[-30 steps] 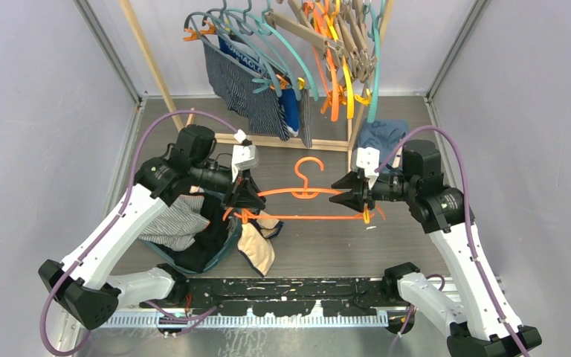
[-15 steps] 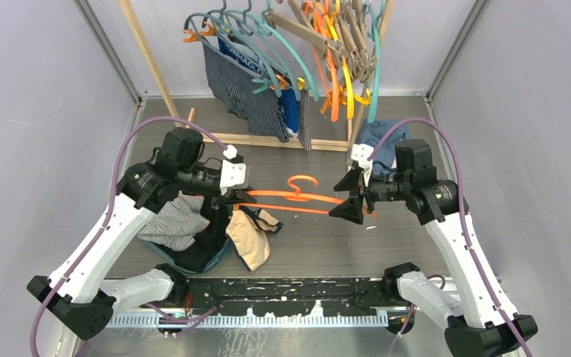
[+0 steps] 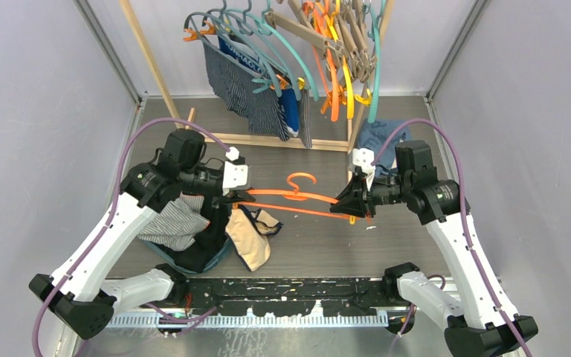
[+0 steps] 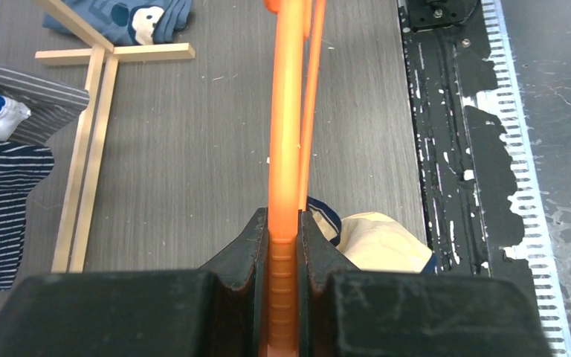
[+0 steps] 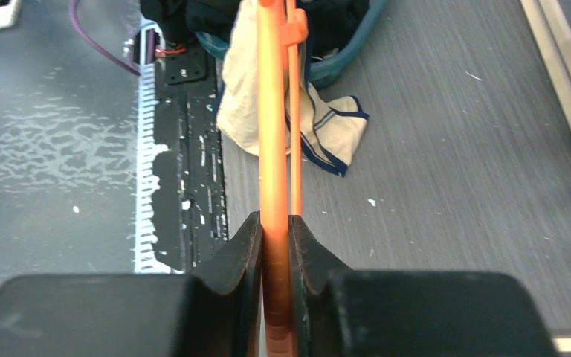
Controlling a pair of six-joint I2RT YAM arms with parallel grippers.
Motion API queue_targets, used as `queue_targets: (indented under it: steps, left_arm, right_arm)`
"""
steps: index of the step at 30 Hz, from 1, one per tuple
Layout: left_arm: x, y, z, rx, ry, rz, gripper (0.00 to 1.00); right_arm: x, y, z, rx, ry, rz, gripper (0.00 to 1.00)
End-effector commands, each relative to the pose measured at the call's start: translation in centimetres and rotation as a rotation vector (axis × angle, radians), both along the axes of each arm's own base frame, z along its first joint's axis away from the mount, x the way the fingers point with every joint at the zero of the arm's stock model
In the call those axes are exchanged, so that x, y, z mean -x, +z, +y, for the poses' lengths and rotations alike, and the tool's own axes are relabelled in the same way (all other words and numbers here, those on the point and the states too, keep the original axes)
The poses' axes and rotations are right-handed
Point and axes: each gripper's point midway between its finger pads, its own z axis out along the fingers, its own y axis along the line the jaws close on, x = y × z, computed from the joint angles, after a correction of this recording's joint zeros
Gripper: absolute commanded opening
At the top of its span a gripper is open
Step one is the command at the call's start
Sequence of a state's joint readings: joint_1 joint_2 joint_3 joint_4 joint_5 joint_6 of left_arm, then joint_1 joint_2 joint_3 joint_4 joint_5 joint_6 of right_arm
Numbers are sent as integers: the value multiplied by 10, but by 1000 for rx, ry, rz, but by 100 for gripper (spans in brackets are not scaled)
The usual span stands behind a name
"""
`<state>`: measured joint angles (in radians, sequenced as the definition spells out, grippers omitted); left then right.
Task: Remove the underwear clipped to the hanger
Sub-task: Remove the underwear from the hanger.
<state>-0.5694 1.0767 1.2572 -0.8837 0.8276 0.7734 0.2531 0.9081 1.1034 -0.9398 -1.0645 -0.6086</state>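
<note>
Left tool (image 3: 236, 197) and right tool (image 3: 346, 207) each clamp the orange hanger (image 3: 297, 195) ends.

You had a smooth, slightly glossy plastic orange hanger (image 3: 297, 195) in view, its gripped ends moulded with fine ribs. The left gripper (image 4: 284, 245) and right gripper (image 5: 275, 238) showed matt black jaws, rubbery-looking and lightly scuffed. Your counter (image 3: 327, 245) was a matt grey wood-grain surface, finely streaked. The beige underwear (image 3: 249, 242) looked like soft, matt cloth with navy trim. The pinstriped underwear (image 3: 256, 97) was thin striped cloth. The rack (image 4: 89, 171) was pale, bare-looking wood. The base plate (image 4: 446, 89) was black, its coating chipped to white patches, and it lay beside a dull, smeared metal sheet (image 4: 557, 111).
</note>
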Motion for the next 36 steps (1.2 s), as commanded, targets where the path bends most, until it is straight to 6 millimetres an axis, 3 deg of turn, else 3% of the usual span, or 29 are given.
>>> queue_targets:
  steps: [1, 3, 4, 9, 12, 16, 22, 26, 36]
  left_arm:
    - [-2, 9, -6, 41, -15, -25, 0]
    - [-2, 7, -6, 38, -3, -4, 0]
    - [-1, 6, -5, 37, 5, 8, 5]
    - [11, 5, -4, 55, 3, 71, 52]
    - [18, 8, -2, 62, 17, 122, 70]
    - [18, 16, 0, 81, 96, 215, 84]
    - [10, 41, 8, 181, 162, 473, 100]
    - [-10, 52, 11, 260, 200, 660, 97]
    - [-35, 19, 7, 211, 333, 927, 95]
  right_arm:
    - [0, 18, 1, -23, 33, -84, 9]
    - [-1, 18, -1, -7, 26, -128, 1]
    - [-3, 17, -3, 8, 22, -161, 1]
    - [-7, 18, -8, 41, 21, -281, 1]
    - [-7, 22, -8, 45, 41, -318, 1]
    - [-7, 19, -12, 88, 69, -353, 1]
    - [-3, 20, -17, 136, 110, -403, 1]
    - [4, 27, -18, 134, 135, -442, 1]
    - [16, 49, -16, 88, 142, -490, 1]
